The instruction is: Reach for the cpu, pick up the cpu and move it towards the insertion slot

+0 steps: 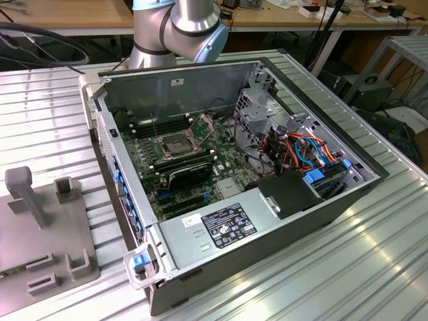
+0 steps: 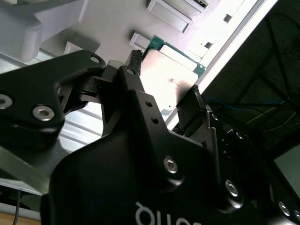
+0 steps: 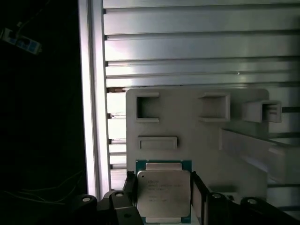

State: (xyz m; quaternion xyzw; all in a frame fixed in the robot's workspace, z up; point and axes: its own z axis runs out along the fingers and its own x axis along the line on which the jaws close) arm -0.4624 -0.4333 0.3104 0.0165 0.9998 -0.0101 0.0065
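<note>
The cpu (image 3: pixel 164 193) is a flat silvery square with a green rim, and it sits between my black fingers in both wrist views. My gripper (image 3: pixel 163 185) is shut on the cpu (image 2: pixel 171 77), one finger (image 2: pixel 136 58) on each of two opposite edges. It hangs above a grey fixture plate (image 3: pixel 187 122) with empty pockets. In the exterior view the insertion slot (image 1: pixel 175 144) is the square metal-framed socket on the green motherboard inside the open computer case (image 1: pixel 301 207).
A black finned heatsink (image 1: pixel 190 172) lies just in front of the socket. Cables (image 1: pixel 304 150) and a metal drive cage (image 1: pixel 257 110) fill the case towards the exterior view's right. The grey fixture plate (image 1: pixel 47 234) lies on the ribbed aluminium table (image 1: pixel 361 267). The arm's base (image 1: pixel 174 27) stands behind the case.
</note>
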